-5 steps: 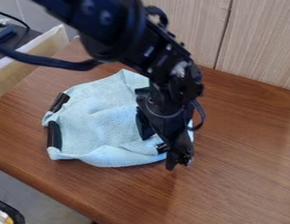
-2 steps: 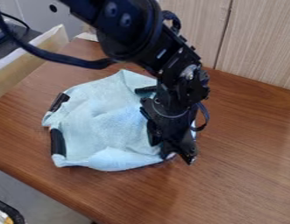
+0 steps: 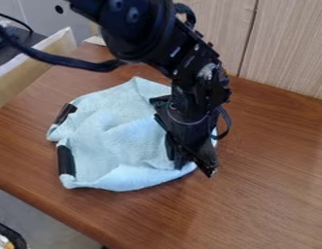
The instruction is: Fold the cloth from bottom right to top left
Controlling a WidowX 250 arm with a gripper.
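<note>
The black gripper [image 3: 194, 168] is low over the lower right corner of the light blue cloth [image 3: 117, 141], hiding part of that corner and the cloth's right side. Whether it has hold of the fabric cannot be made out. The cloth lies spread and wrinkled on the brown table, its lower edge bulging slightly. Two black pieces sit along its left edge, an upper one [image 3: 65, 113] and a lower one [image 3: 66, 160]. Another dark piece is partly visible beside the arm at the upper right of the cloth.
The wooden table [image 3: 267, 194] meets a light wood panel [image 3: 286, 48] at the back. A pale box wall [image 3: 33, 68] stands at the upper left. The table's front edge runs diagonally across the lower left, with a dark object [image 3: 10, 236] below it.
The gripper has shifted slightly right and up in the view. The cloth's lower left part and lower black piece have moved slightly down and right. The dark piece near the gripper's end is now hidden.
</note>
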